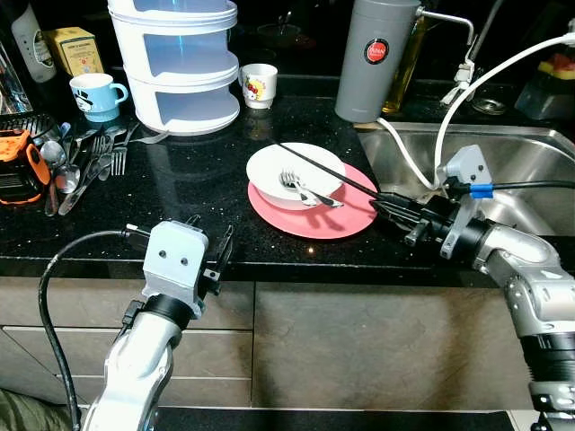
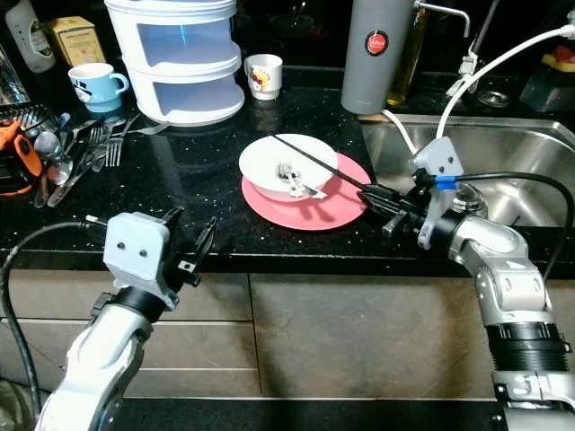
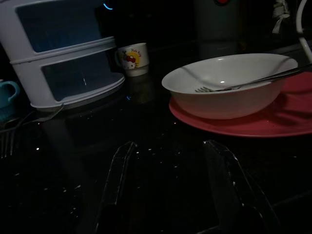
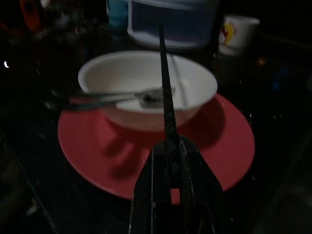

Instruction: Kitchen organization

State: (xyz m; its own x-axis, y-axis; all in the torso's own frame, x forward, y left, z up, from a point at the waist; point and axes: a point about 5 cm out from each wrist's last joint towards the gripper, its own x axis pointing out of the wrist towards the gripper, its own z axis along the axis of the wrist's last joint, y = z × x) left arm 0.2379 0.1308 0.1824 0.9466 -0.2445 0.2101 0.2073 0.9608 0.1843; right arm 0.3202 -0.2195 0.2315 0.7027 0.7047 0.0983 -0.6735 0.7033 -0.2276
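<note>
Black chopstick (image 1: 325,168) x1, clamped in right gripper (image 1: 388,202) | bowl (image 1: 296,175) x1 | left gripper (image 1: 208,254) agape

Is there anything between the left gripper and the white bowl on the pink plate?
Nothing visible. The left gripper hangs open at the counter's front edge, and only bare black countertop lies between it and the white bowl on the pink plate. The right gripper holds a chopstick across the bowl.
</note>
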